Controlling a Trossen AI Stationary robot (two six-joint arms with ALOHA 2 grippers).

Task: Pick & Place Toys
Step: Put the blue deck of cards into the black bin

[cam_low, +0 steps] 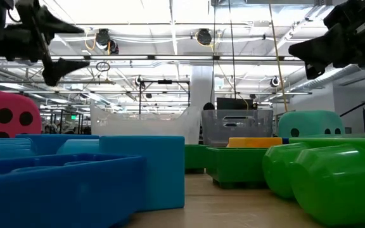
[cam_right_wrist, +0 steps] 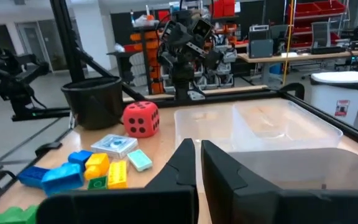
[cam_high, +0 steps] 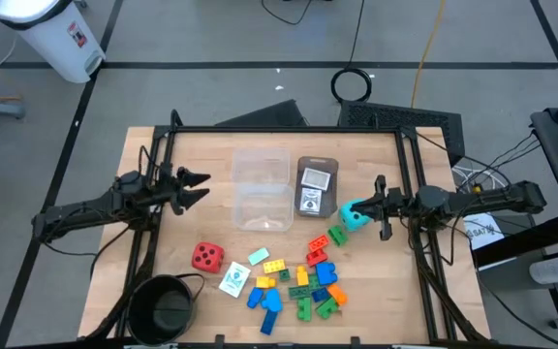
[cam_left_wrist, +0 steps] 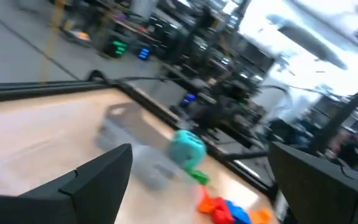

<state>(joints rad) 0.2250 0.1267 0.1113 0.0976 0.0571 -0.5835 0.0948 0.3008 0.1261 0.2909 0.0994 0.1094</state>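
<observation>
My right gripper (cam_high: 364, 206) (cam_right_wrist: 197, 152) is shut on nothing and points level toward the table's left, raised above the teal die (cam_high: 354, 219) (cam_low: 309, 123), which rests on the table at the right. My left gripper (cam_high: 201, 187) hangs open and empty above the table's left side. The red die (cam_high: 207, 256) (cam_right_wrist: 142, 118) stands at front left of centre. A pile of small bricks (cam_high: 303, 281) in blue, yellow, green, orange and red lies near the front edge. Two small cards (cam_high: 232, 279) lie beside the pile.
Two clear tubs (cam_high: 263, 189) stand at the table's middle, and a grey tray (cam_high: 316, 163) holding printed cards is just right of them. A round black bowl (cam_high: 163, 308) sits at the front left corner. A black frame (cam_high: 289, 129) runs around the table.
</observation>
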